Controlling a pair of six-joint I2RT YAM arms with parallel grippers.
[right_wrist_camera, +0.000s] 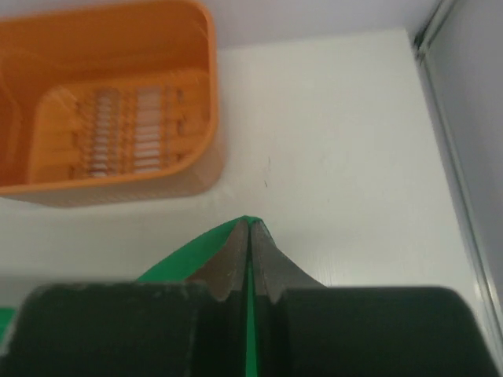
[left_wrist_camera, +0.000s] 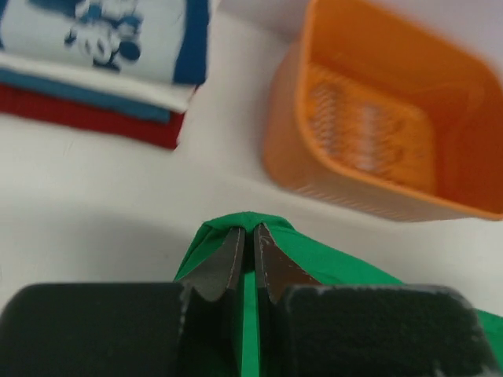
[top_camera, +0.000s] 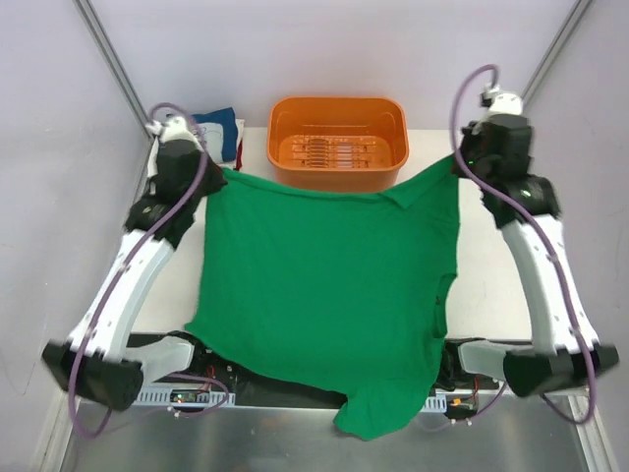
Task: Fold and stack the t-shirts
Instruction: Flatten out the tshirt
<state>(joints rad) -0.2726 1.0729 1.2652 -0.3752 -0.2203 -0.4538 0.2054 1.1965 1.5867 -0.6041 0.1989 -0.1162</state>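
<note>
The left arm [top_camera: 133, 280] stretches from its base at the near left to the far left, and the right arm [top_camera: 545, 280] mirrors it on the right side. The left gripper [left_wrist_camera: 247, 229] and the right gripper [right_wrist_camera: 248, 223] each have their jaws pressed together on an edge of the green t-shirt [top_camera: 324, 285].

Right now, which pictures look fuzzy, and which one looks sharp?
Left wrist view: the orange tub and the folded shirts look fuzzy; the left gripper, shut on the green shirt, is clearer. Right wrist view: the tub is only a little soft; the right gripper looks sharp. Top view: everything but the blurred, moving arms and grippers is fairly sharp, evenly lit, no glare.
</note>
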